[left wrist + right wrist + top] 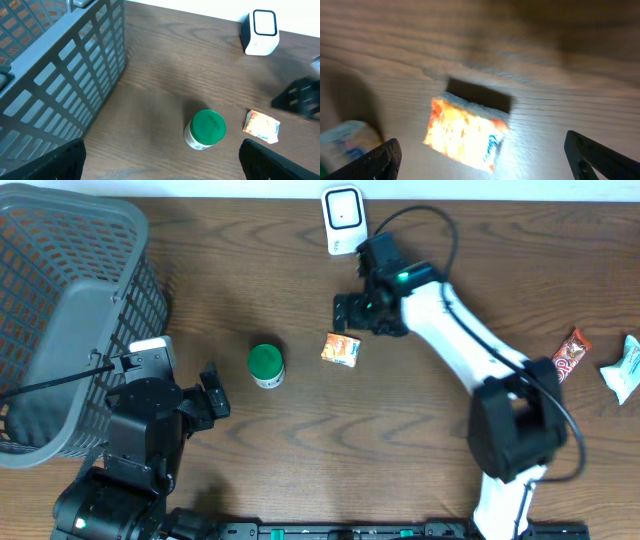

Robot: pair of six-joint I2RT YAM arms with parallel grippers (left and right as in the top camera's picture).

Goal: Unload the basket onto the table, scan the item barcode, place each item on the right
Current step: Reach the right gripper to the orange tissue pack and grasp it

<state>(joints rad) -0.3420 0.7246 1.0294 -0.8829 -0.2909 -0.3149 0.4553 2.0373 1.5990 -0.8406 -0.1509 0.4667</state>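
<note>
- On the wooden table [300, 460], the orange packet [341, 349] lies flat near the green-lidded jar [266, 364], apart from the white scanner [343, 218] at the far edge.
- The right gripper [347, 310] hangs close over the packet, jaws spread wide, holding nothing.
- The left gripper [214, 392] is likewise wide open and empty, beside the grey basket [60, 330].

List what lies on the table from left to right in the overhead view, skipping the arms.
basket → green-lidded jar → orange packet → red snack bar → white wrapper
</note>
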